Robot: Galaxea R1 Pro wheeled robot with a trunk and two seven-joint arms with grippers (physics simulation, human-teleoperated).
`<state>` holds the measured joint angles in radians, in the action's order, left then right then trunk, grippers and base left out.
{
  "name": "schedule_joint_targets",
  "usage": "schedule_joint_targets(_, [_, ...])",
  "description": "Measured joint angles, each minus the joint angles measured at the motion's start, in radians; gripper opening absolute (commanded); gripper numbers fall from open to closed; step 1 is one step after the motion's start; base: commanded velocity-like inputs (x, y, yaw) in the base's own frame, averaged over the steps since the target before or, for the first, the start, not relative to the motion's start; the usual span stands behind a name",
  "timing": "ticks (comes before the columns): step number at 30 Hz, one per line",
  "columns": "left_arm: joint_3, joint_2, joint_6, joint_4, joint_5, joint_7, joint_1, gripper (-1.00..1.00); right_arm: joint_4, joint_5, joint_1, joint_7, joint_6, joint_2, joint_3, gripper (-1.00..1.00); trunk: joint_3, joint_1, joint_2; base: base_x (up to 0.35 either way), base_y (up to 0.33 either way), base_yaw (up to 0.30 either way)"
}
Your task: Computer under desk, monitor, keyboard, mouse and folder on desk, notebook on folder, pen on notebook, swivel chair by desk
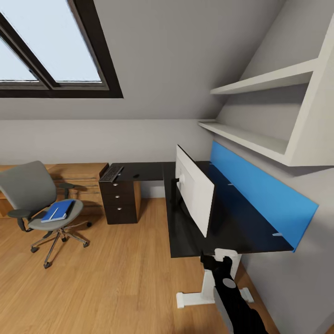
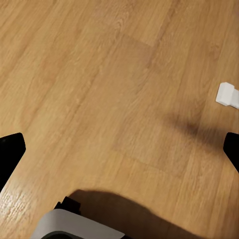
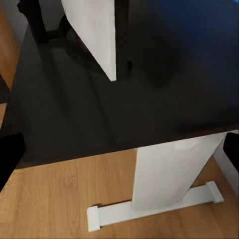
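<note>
Standing off: folder lies flat on swivel chair, well apart from both grippers, toward the left arm's side. Left gripper spread over floor; right gripper spread above worktop.

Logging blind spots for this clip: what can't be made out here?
- Monitor: head view shows its white back, so the screen side is hidden.
- Mouse: a tiny dark speck on the desk.
- Pen: a thin pale line on the folder; no notebook is distinguishable there.
</note>
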<state>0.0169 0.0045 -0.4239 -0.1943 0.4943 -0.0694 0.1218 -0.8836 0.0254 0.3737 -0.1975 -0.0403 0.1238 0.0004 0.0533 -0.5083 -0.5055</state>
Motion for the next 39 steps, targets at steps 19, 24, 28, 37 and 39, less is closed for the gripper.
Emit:
schedule_joint_targets(19, [0.000,-0.001,0.000,0.000,-0.001,0.000,0.000,1.00,-0.328,-0.004,-0.002,0.007,-0.158,0.001,0.050,1.00,0.000,0.000,0.000,0.000,0.000,0.000])
schedule_joint_targets(24, [0.000,0.000,0.000,0.000,-0.001,0.000,0.000,1.00,-0.314,-0.004,-0.002,0.009,-0.153,0.003,0.066,1.00,0.000,0.000,0.000,0.000,0.000,0.000])
schedule_joint_targets(28, [0.000,0.000,-0.003,0.000,-0.001,0.000,0.000,1.00,-0.290,-0.004,-0.002,0.008,-0.118,0.003,0.077,1.00,0.000,0.000,0.000,0.000,0.000,0.000])
schedule_joint_targets(37, [-0.001,0.000,-0.013,0.000,-0.002,0.000,0.000,1.00,-0.274,0.000,-0.002,0.003,-0.039,-0.001,0.083,1.00,0.000,0.000,0.000,0.050,0.018,0.000])
schedule_joint_targets(39, [-0.001,0.000,-0.016,0.000,-0.002,0.000,0.000,1.00,-0.271,0.000,-0.002,0.003,-0.033,-0.001,0.084,1.00,0.000,0.000,0.000,0.197,0.091,0.000])
